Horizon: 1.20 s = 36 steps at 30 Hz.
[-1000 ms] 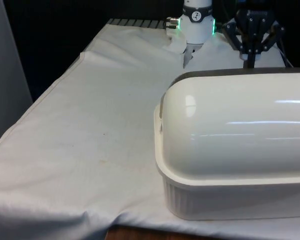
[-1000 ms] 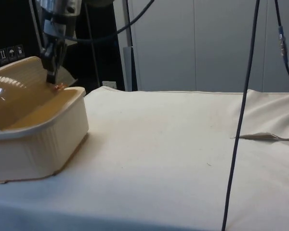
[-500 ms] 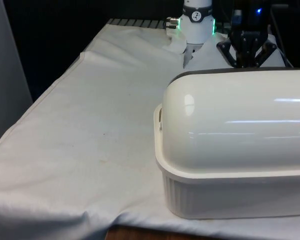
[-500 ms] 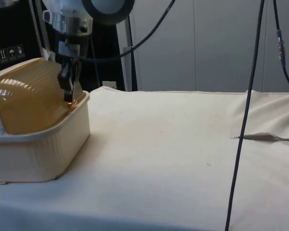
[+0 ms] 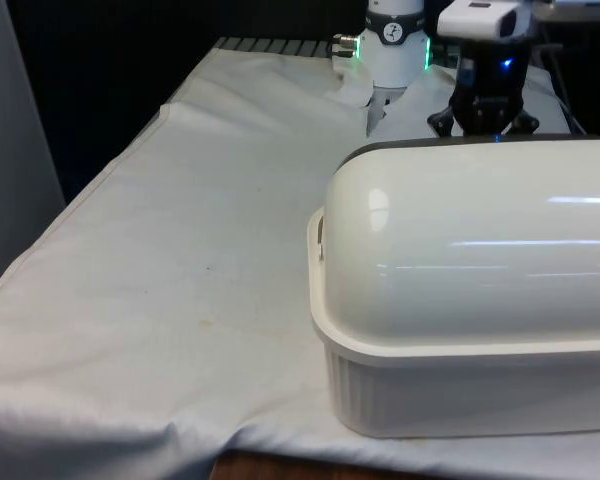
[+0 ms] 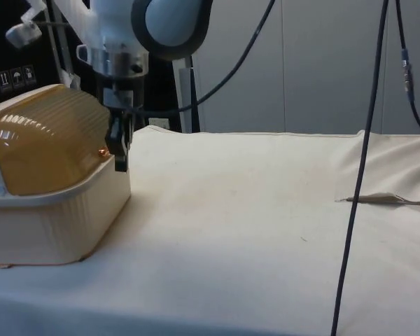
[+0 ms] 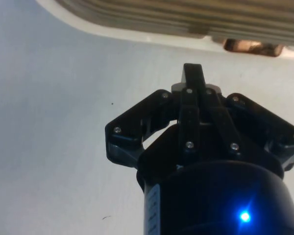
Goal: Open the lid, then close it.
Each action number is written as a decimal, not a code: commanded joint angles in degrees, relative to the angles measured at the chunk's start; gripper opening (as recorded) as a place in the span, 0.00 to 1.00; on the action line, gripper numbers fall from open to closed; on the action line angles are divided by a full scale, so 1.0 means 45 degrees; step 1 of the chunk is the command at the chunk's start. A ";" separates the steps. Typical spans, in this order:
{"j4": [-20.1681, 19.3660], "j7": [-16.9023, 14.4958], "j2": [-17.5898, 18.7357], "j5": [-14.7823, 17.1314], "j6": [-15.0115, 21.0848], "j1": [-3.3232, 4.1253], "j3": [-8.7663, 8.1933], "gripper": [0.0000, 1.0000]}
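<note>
Cream bread box (image 5: 460, 390) lower right of front frame, lid (image 6: 45, 136) down, looks fully closed. Gripper (image 6: 119, 143) beside lid's edge, fingers pinched together, holding nothing. Task likely finished; only retreat left.

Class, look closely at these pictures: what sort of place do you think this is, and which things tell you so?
Probably a robotics lab or test room rather than a kitchen: a bread box sits alone on a table draped in white cloth, a robot arm's gripper hangs beside its lid, and cables dangle overhead.
</note>
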 commanded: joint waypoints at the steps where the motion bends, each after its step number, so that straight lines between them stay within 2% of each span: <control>1: -0.0178 -0.0025 0.0038 0.0038 0.0204 -0.0013 0.0038 0.00; 6: -0.0649 0.0038 -0.0344 -0.0051 0.0216 0.0025 0.0038 0.00; 7: -0.0446 0.0000 -0.0153 0.0000 0.0076 0.0000 0.0064 0.00; 8: -0.0751 0.0051 -0.0420 -0.0064 0.0242 0.0038 0.0051 0.00; 14: -0.1222 0.0076 -0.0929 -0.0127 0.0267 0.0051 0.0064 0.00; 16: -0.1184 0.0000 -0.0942 -0.0013 0.0089 0.0000 0.0127 0.00; 17: -0.1413 0.0089 -0.1184 -0.0178 0.0255 0.0064 0.0064 0.00; 25: -0.2050 0.0140 -0.2050 -0.0407 0.0242 0.0064 0.0102 0.00; 26: -0.1961 0.0000 -0.1974 -0.0191 0.0089 0.0013 0.0191 0.00; 27: -0.2114 0.0153 -0.2139 -0.0420 0.0242 0.0064 0.0115 0.00; 32: -0.2457 0.0140 -0.2572 -0.0522 0.0255 0.0051 0.0166 0.00; 35: -0.2546 0.0115 -0.2699 -0.0497 0.0293 0.0038 0.0204 0.00; 36: -0.2496 0.0000 -0.2687 -0.0344 0.0089 0.0013 0.0242 0.01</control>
